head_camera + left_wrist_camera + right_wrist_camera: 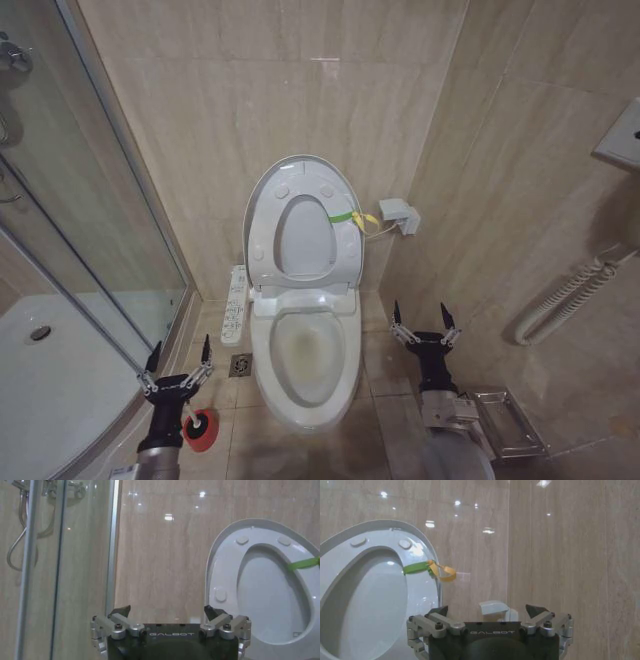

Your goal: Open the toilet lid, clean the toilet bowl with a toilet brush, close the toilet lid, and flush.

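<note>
The toilet lid (pixel 305 240) stands upright against the back wall with the white seat ring (pixel 262 240) raised against it. A yellow-green strap (pixel 350 217) hangs at its right edge. Below, the toilet bowl (pixel 305 355) lies uncovered, with brownish stains inside. The toilet brush in its red holder (pixel 205 430) stands on the floor left of the bowl, partly behind my left gripper (pixel 180 358), which is open and holds nothing. My right gripper (pixel 425 318) is open beside the bowl's right side. The left wrist view shows the left gripper (pixel 166 610) facing the wall left of the lid (pixel 270 600). The right wrist view shows the right gripper (pixel 486 609) and the strap (pixel 427 568).
A glass shower door (pixel 90 230) and white shower tray (pixel 40 370) close off the left. A control panel (pixel 236 305) and floor drain (pixel 241 365) lie left of the bowl. A white box (pixel 400 215) is on the wall, with a metal rack (pixel 510 420) and hose (pixel 570 295) at right.
</note>
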Tool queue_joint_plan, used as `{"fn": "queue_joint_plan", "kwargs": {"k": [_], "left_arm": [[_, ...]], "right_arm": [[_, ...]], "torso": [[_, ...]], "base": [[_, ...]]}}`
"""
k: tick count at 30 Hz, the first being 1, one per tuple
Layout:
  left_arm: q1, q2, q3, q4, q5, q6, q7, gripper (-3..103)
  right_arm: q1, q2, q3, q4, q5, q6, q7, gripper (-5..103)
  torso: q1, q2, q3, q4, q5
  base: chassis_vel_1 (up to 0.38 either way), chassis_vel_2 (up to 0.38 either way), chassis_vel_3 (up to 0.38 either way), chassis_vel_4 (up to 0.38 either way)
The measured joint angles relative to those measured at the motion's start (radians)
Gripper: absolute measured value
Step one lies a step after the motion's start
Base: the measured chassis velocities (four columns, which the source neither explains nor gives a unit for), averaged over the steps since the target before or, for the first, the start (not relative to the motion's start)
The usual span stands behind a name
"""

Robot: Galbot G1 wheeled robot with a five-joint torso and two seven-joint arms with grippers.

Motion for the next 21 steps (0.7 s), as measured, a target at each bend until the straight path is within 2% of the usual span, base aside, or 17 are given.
{"fn": "queue_joint_plan", "kwargs": {"k": [12, 21], "left_arm": [[0.053, 0.007, 0.015, -0.067, 0.028, 0.009, -0.048, 99], [0.066, 0.018, 0.0, -0.076, 0.035, 0.002, -0.048, 99]], "right_arm": [[0.0, 0.0, 0.0, 0.0, 0.0, 0.0, 0.0, 100], [0.0, 0.0, 0.0, 0.0, 0.0, 0.0, 0.0, 100]], "torso": [[0.0, 0.0, 0.0, 0.0, -0.0001], [0.0, 0.0, 0.0, 0.0, -0.0001]], "base": [[0.0, 0.0, 0.0, 0.0], [0.0, 0.0, 0.0, 0.0]]}}
